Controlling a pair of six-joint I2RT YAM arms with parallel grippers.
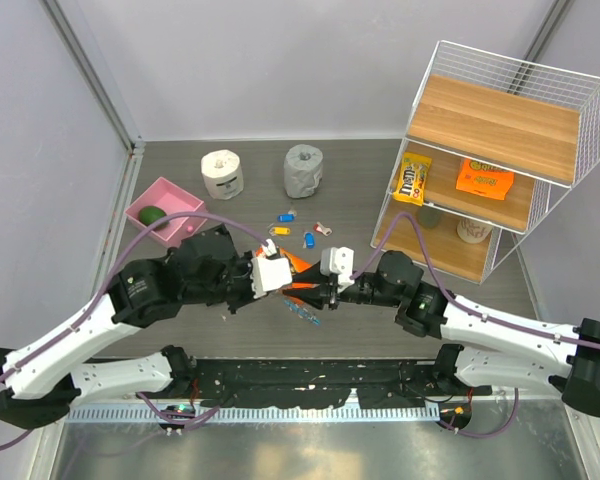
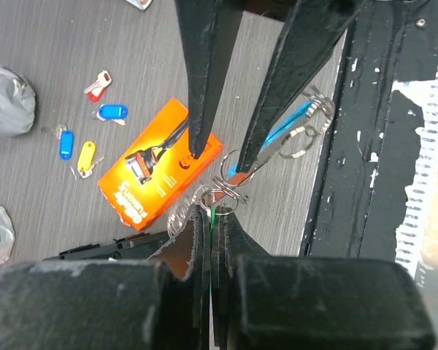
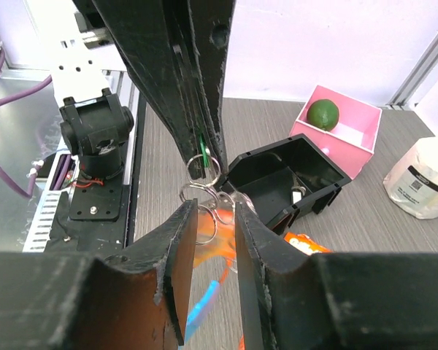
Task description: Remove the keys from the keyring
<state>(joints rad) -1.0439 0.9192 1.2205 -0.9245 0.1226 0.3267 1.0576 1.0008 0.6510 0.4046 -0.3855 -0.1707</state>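
The grey metal keys (image 2: 230,188), a tangle of silver rings, hang between both grippers above the table. They also show in the right wrist view (image 3: 204,195). The light-blue keyring (image 2: 288,124) trails from the cluster, and shows below it in the right wrist view (image 3: 204,313) and in the top view (image 1: 302,313). My left gripper (image 2: 212,208) is shut on one ring of the cluster, with a green sliver showing between its pads. My right gripper (image 3: 215,208) faces it with its jaws apart and rings in the gap. The two grippers meet at the table's middle: left gripper (image 1: 292,284), right gripper (image 1: 317,292).
An orange razor box (image 2: 153,175) lies under the grippers, with a black tray (image 3: 292,175) beside it. Small blue, yellow and red tagged keys (image 1: 286,216) lie behind. A pink bin (image 1: 176,198) holding a lime, two paper rolls (image 1: 222,173) and a wire shelf (image 1: 500,150) stand further back.
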